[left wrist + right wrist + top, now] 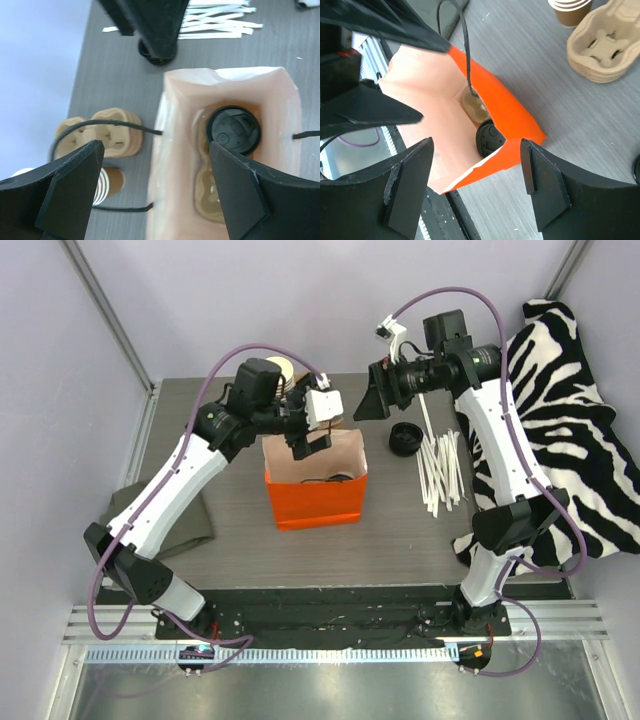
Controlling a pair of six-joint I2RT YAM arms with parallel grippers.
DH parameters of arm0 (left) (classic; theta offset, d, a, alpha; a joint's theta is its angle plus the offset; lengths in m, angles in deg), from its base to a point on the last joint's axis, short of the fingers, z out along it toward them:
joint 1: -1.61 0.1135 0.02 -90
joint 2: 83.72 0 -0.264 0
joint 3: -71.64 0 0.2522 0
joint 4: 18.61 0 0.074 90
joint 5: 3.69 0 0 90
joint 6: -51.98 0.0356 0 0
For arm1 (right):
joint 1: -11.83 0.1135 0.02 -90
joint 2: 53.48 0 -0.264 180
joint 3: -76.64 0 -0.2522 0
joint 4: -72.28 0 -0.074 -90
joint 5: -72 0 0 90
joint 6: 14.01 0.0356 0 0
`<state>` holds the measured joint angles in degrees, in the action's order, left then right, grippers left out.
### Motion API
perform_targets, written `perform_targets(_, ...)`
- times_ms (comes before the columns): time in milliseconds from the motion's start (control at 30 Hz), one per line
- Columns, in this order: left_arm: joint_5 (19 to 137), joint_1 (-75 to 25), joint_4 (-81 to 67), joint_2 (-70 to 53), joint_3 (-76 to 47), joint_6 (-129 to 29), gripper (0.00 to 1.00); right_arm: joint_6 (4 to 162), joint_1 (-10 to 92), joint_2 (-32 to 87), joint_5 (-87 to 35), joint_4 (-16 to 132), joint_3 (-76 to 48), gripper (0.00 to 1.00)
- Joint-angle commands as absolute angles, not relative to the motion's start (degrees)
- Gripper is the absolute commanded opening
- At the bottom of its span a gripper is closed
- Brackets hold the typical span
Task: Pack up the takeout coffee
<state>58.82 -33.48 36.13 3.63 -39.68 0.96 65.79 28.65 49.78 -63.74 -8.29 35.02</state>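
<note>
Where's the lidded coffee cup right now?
In the left wrist view the coffee cup sits inside the orange paper bag mid-table, in a pulp cup carrier, below the open left gripper.

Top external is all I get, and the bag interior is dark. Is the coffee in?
Observer: Yes. The left wrist view shows the takeout coffee lid-up inside the bag.
Operator: Loose in there?
Observer: No, it appears to sit in one slot of a pulp carrier; the other slot is empty.
Operator: Left gripper holding anything?
Observer: No. The left gripper is open above the bag, with nothing between its fingers.
</note>
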Motion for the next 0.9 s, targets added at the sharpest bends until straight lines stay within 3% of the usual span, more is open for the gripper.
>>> perform_targets(0,60.4,-32.3,33.8,2.1,-45.1,-1.4,0.92,67.5,27.7,49.6,-62.1,-5.8,38.4,0.78)
perform_targets(300,65.0,-30.5,31.5,2.0,-54.3,-16.4,0.96,74.1,23.4,49.3,-58.4,-3.4,38.6,0.77)
perform_targets(533,60.4,-14.2,37.9,9.3,-68.9,-40.2,0.98,74.8,17.4,49.2,-50.8,-2.7,35.4,0.73)
perform_targets(867,58.4,-1.0,33.3,4.3,-51.2,-48.9,0.98,70.6,15.1,55.7,-25.0,-1.3,37.3,0.55)
